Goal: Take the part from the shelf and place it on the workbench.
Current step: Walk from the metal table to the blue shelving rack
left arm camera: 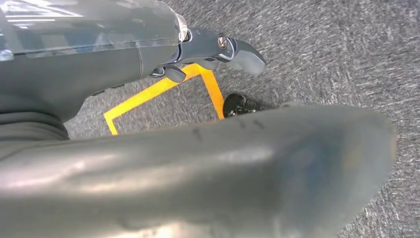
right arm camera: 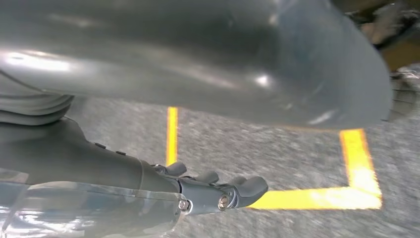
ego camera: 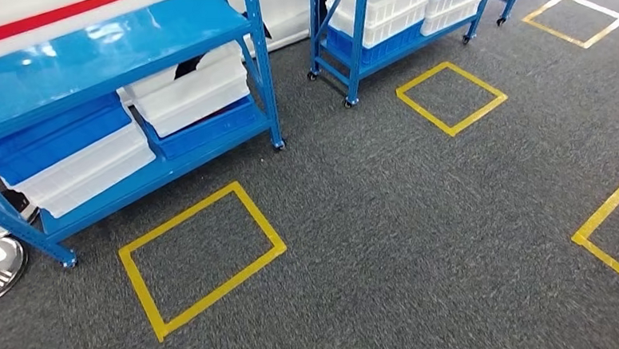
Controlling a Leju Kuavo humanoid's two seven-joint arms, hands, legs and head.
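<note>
White bins [ego camera: 194,96], blue shelf [ego camera: 107,41]

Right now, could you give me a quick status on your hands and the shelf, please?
Left hand and right hand hang over carpet, holding nothing. Blue shelf ahead-left, white and blue bins on it; part not identifiable. Carpet between bears yellow tape squares.

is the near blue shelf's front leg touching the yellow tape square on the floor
Apart. The head view shows grey carpet between the blue shelf leg's caster and the nearest corner of the yellow tape square.
</note>
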